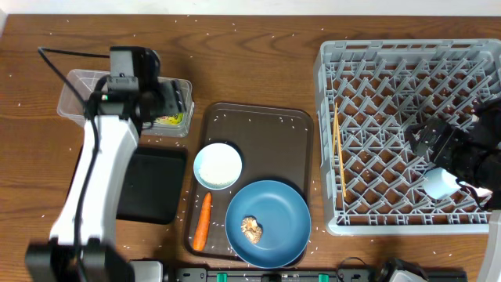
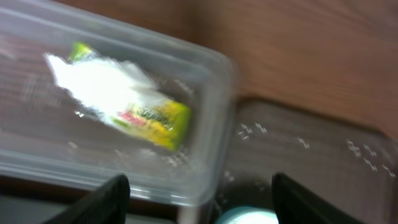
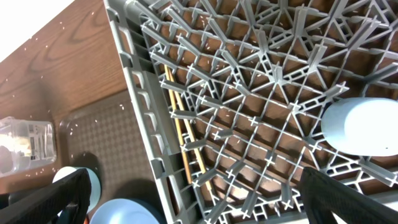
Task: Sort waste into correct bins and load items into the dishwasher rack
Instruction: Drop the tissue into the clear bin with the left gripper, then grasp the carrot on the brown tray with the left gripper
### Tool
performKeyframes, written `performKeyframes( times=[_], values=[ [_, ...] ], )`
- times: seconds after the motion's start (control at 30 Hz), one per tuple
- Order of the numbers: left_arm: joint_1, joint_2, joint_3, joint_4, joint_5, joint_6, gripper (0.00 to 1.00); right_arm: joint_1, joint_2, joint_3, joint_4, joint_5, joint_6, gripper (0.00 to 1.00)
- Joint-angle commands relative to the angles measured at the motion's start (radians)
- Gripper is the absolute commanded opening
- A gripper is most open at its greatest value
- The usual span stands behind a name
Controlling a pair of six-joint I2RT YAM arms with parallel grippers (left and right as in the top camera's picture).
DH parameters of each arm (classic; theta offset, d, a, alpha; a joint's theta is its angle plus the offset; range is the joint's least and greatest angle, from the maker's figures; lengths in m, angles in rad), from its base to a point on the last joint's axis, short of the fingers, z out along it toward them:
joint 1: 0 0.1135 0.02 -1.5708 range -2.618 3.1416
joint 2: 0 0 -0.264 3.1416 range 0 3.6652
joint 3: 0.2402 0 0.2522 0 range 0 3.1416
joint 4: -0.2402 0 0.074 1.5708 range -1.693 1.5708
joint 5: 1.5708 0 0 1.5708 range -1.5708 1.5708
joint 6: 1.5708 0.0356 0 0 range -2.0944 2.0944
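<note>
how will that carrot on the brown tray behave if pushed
The carrot looks round and tapered, so a sideways push would probably roll it in a curve. It seems stiff and small, so likely light.

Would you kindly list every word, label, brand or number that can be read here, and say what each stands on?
Yellow-green wrapper inside the clear tub: it carries printed lettering, but this is too blurred to read.
Nothing else in any view shows words, numbers or signs.
</note>
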Motion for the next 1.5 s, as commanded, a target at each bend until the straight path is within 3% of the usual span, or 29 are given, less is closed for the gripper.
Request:
performKeyframes(
  times=[0.0, 0.17, 0.33, 0.57, 0.77, 0.9, 1.2, 1.47],
  values=[
    [-0.086, -0.081, 0.001, -0.085, 0.071, 0.064, 0.73, 0.008, -0.003, 0.006, 0.002, 0.003, -0.018, 0.99],
    [-0.224, -0.087, -0.005, -0.24, 0.036, 0.104, 0.73, 0.008, -0.003, 0.006, 0.014, 0.003, -0.018, 0.99],
    [-0.308, -0.059, -0.051, -0.293, -0.077, 0.097, 0.7, 0.008, -0.002, 0.006, 0.014, 0.003, -0.017, 0.99],
    [-0.293, -0.036, -0.11, -0.301, -0.135, -0.038, 0.7, 0.008, -0.002, 0.006, -0.011, 0.003, -0.018, 0.99],
    [-0.285, -0.034, -0.146, -0.467, -0.075, -0.098, 0.49, 0.008, -0.002, 0.006, -0.014, 0.004, -0.018, 0.99],
    [-0.286, -0.06, -0.163, -0.55, -0.075, -0.113, 0.49, 0.008, -0.002, 0.006, -0.008, 0.003, -0.018, 0.99],
    [-0.314, -0.249, -0.485, -0.356, 0.0, -0.183, 0.61, 0.008, -0.002, 0.006, -0.005, 0.004, -0.018, 0.99],
    [-0.311, -0.256, -0.681, -0.205, 0.115, -0.182, 0.64, 0.008, -0.002, 0.006, 0.006, 0.004, -0.014, 0.99]
  ],
)
